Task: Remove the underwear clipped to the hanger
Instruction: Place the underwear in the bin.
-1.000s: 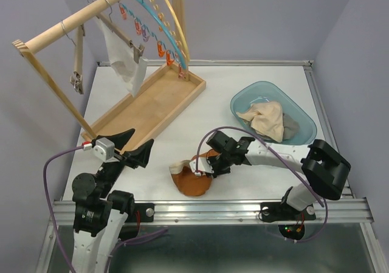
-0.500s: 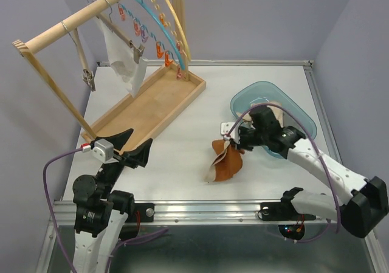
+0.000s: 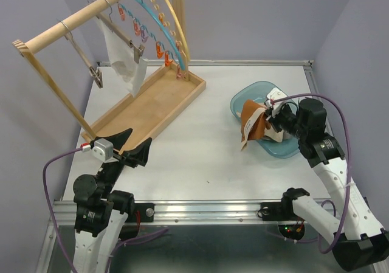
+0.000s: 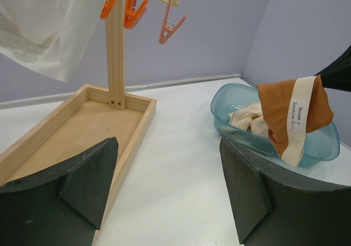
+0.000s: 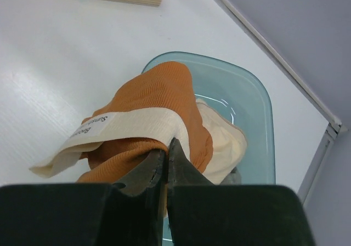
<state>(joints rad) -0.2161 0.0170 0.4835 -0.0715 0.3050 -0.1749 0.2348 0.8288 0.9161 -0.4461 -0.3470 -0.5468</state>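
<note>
At the upper left, a bare clip hanger (image 3: 95,75) hangs from the wooden rack (image 3: 67,25). It has swung a bit to the right since a second ago. Next to it the white underwear (image 3: 124,60) is clipped to its own hanger, the same as before. Coloured clips (image 3: 161,49) dangle just right of it, over the wooden tray (image 3: 155,103).

At the lower left, my left hand (image 3: 135,143) has not moved. Its fingers are spread wide and there is nothing between them.

The middle of the tabletop (image 3: 200,157) has changed the most. A second ago the rust-orange pair (image 3: 251,122) lay low in the middle of the frame, with my right hand on it. Half a second ago it was up in the air, partway to the right. Now it hangs over the left rim of the blue tub (image 3: 304,140), right of the middle. Its pale waistband droops down the side. I cannot tell if the cloth touches the rim.

My right hand (image 3: 271,117) has gone right with it. In the wrist view its fingers are squeezed tight together, pinching the orange cloth just under the waistband. Cream underwear (image 4: 247,117) lies in the tub behind the orange pair.
</note>
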